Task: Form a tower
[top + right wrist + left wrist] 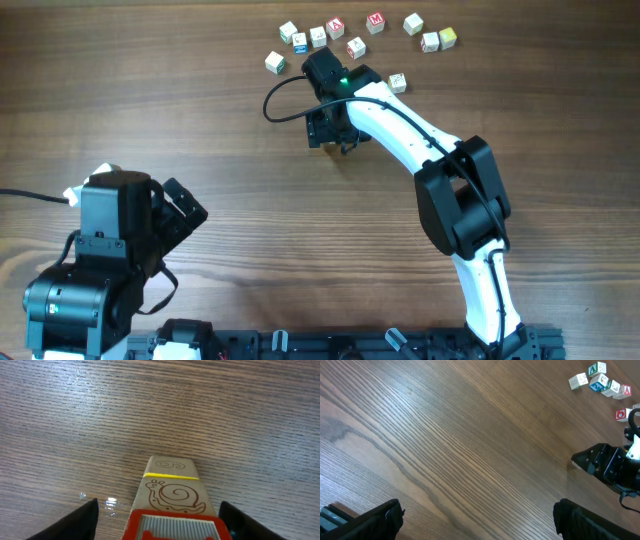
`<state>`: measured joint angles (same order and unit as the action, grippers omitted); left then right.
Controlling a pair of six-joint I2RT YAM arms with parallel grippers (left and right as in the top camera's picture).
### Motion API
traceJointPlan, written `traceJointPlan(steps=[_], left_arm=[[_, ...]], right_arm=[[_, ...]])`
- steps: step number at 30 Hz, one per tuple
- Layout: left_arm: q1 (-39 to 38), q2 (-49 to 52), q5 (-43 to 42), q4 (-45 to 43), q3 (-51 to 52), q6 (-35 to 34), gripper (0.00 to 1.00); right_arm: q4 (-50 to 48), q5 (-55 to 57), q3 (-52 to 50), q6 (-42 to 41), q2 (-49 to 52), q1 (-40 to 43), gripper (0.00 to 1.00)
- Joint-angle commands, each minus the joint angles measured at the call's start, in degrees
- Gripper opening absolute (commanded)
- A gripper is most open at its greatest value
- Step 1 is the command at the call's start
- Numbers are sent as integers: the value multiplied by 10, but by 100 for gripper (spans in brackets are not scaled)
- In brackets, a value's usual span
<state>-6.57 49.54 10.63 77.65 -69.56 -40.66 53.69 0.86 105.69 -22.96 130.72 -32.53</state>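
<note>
A wooden table seen from above, with two robot arms. The right arm reaches to the upper middle of the table, and its wrist hides what stands below it. The right wrist camera looks straight down the tower, a narrow stack of pale wooden cubes standing upright on the table. Its top face is framed in red, a snail is drawn on the side facing the camera, and a yellow line runs lower down. The right fingers are spread apart, one on each side of the tower with bare table showing between, so nothing is gripped and the stack appears to stand on its own. Loose letter cubes lie scattered near the far edge, probably spare pieces. The left arm rests at the near left corner, well clear, and the left fingers are wide apart and empty.
</note>
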Motion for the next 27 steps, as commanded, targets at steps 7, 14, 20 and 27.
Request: traceJointPlan(steps=[7, 14, 20, 27], left_arm=[[3, 0, -1, 0, 2, -5, 100], [3, 0, -1, 0, 2, -5, 100], [3, 0, -1, 0, 2, -5, 100], [3, 0, -1, 0, 2, -5, 100]], right_arm=[[-1, -5, -4, -12, 11, -2, 54], [-1, -5, -4, -21, 11, -2, 48], [3, -5, -4, -37, 11, -2, 46], [7, -5, -4, -47, 11, -2, 45]])
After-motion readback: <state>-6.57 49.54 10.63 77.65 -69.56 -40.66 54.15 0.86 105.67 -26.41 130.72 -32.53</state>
